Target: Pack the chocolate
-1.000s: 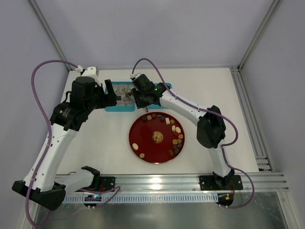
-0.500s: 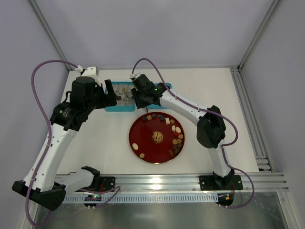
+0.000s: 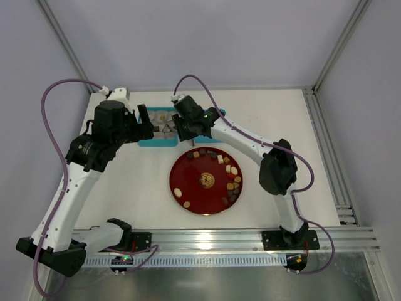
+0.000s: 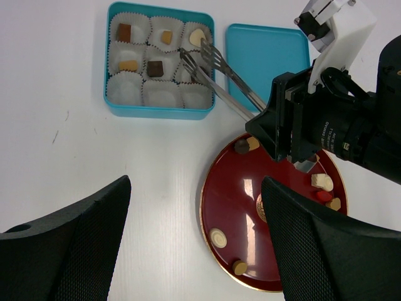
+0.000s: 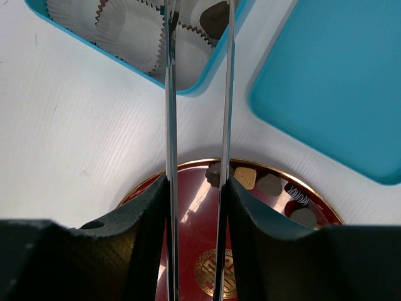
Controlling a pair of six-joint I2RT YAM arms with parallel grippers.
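Several small chocolates (image 3: 234,170) lie on the red plate (image 3: 191,182), mostly on its right and far side. My right gripper (image 5: 196,182) is shut on metal tongs (image 5: 170,94), which reach over the right column of the blue box (image 4: 160,113). The tong tips (image 4: 199,58) stand apart above the paper cups, and they hold nothing. Several cups hold a chocolate (image 4: 155,68); the near row is empty. A dark piece (image 5: 214,19) sits in a cup between the tong arms. My left gripper (image 4: 195,182) is open and empty, above the table left of the plate (image 4: 241,200).
The blue lid (image 4: 266,53) lies flat to the right of the box, also in the right wrist view (image 5: 332,81). The right arm (image 4: 326,125) hangs over the plate's far edge. A cream disc (image 4: 219,237) and a tan piece (image 4: 240,268) lie at the plate's near left rim.
The right gripper with the tongs has hardly moved. The left arm has not moved.
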